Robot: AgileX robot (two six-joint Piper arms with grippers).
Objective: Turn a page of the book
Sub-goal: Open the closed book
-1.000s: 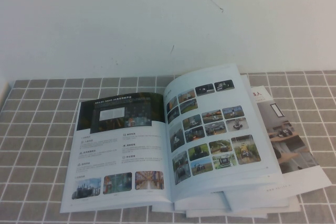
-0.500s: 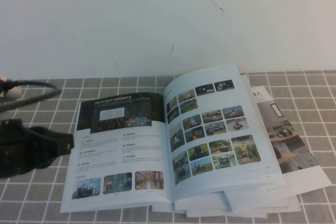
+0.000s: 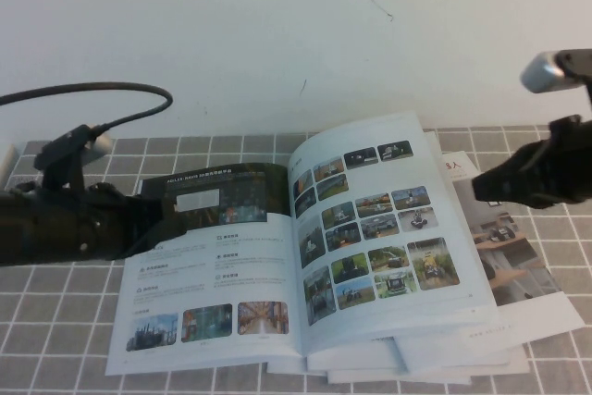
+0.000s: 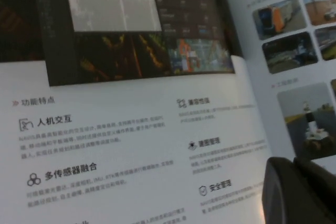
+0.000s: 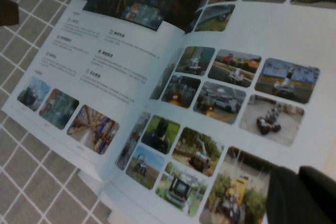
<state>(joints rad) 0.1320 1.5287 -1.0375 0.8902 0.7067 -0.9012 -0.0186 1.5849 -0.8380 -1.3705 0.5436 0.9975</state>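
Approach step: the just-opening, empty right gripper [image 3: 479, 190] hovers beside the glossy white photo-grid page [image 3: 370, 228] of the open catalogue book [image 3: 222, 302]; next it must catch that page's edge. The left gripper [image 3: 153, 219] hangs over the dark-banner page [image 3: 217, 199]; its jaws are shut.

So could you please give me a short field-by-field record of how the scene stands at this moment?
book: open flat, on top of other booklets
page: right-hand leaf with vehicle photos, lying down, not yet lifted
left gripper: over the book's left edge by the dark banner; holding nothing
right gripper: just off the page's outer edge, jaws just starting to open, holding nothing
surface: grey tiled tablecloth
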